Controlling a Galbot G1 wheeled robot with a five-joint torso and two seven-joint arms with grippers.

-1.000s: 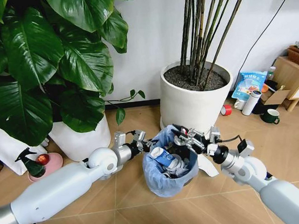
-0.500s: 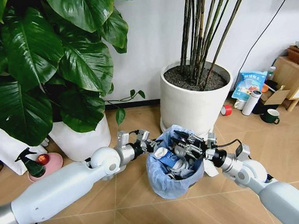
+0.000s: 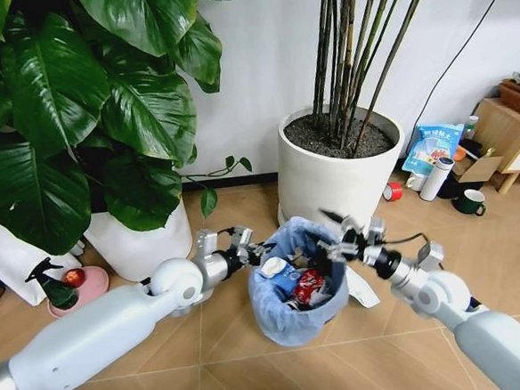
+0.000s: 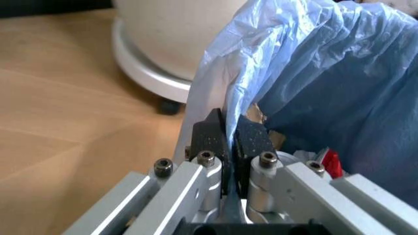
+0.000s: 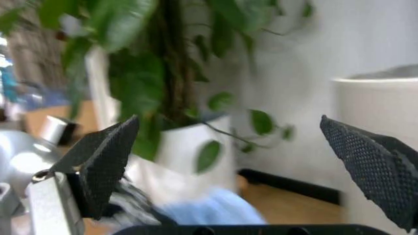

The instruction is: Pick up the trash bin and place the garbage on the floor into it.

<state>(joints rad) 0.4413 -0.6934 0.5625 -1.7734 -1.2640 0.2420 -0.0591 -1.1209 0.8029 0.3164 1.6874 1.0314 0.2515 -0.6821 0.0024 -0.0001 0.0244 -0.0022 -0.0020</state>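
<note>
Left gripper: clamped on the left rim of the trash bin; in the left wrist view the black pads are pressed together on a fold of the light blue bag.
Right gripper: fingers spread wide apart, holding nothing, positioned over the far right rim of the trash bin.
Trash bin: small, round, lined with the crinkly blue bag; located on the wood floor between the two arms, just near of the large white pot.
Garbage: inside the trash bin; a red packet, a blue and white carton and a white piece are visible.
White wrapper: on the floor, touching the right side of the trash bin.
Large white pot: holds dark soil and tall bare stems.
Leafy plant: far left, in a second white pot.
</note>
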